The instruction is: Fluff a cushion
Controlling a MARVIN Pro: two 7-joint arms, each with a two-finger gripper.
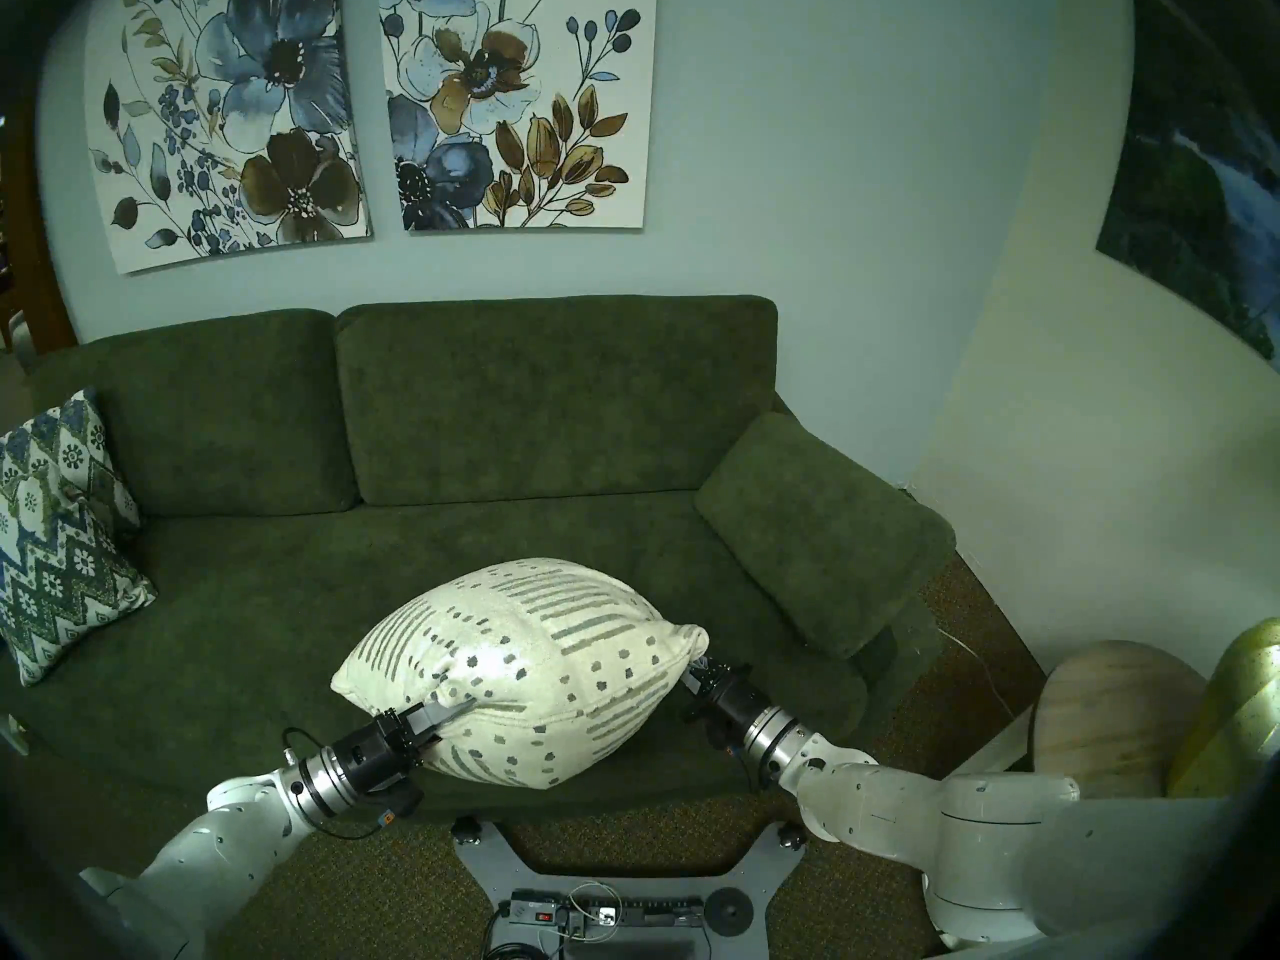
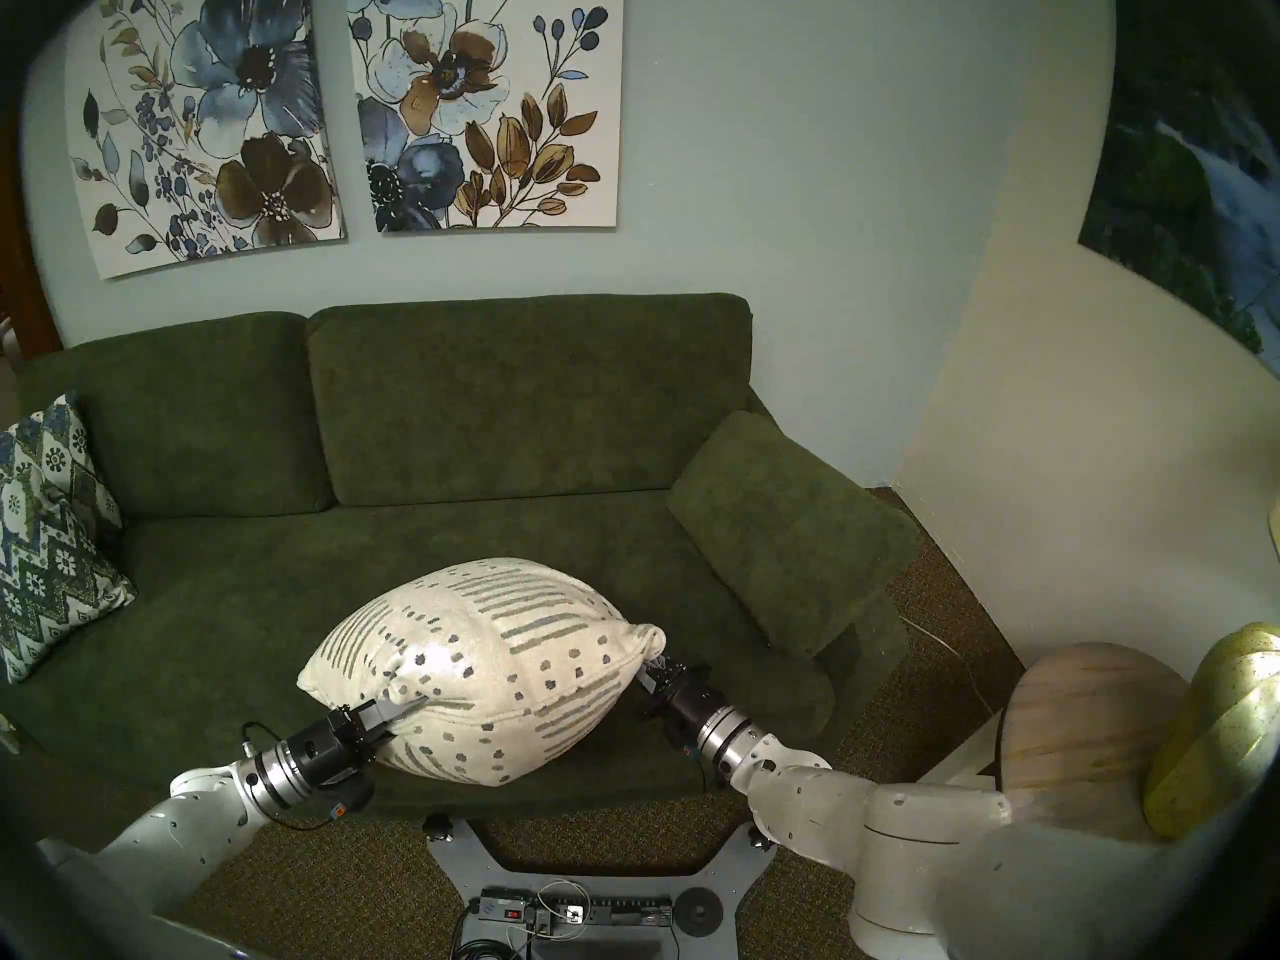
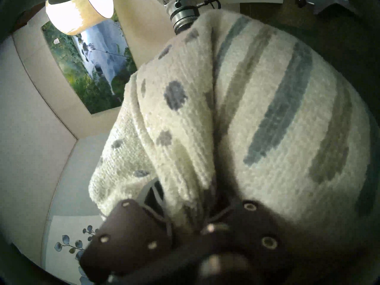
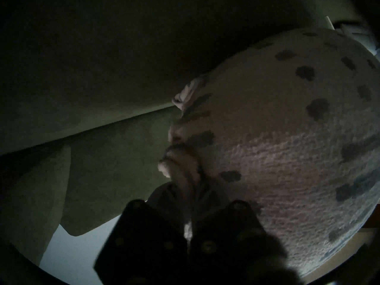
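While my left gripper (image 1: pixel 454 710) is pinched tight on the near-left edge of the cushion (image 1: pixel 526 668), fabric is bunched between its two fingers, as the left wrist view shows up close (image 3: pixel 205 198). My right gripper (image 1: pixel 695 676) is clamped all the way down on the opposite corner, with a thin fold of the piped seam squeezed between the jaws (image 4: pixel 192 214). Both grippers point nearly level and toward each other, so the cushion hangs between them.

It is held over the front part of the sofa seat (image 1: pixel 277 591); whether its underside brushes the seat I cannot tell. Its long axis runs from my left hand to my right, tilted a little so the right corner sits farther back. It bulges fat in the middle and tapers to the two pinched ends. One broad cream face, with grey-green dots and dash stripes, is turned up toward my head; the piped seam runs along the near side.

Farther out, a blue-green zigzag pillow (image 1: pixel 55 536) leans at the sofa's left end, well apart from the cushion. A loose dark green bolster cushion (image 1: pixel 817 522) rests at the right end. Two flower paintings (image 1: pixel 374 99) hang on the wall above. I see no container holding anything here.
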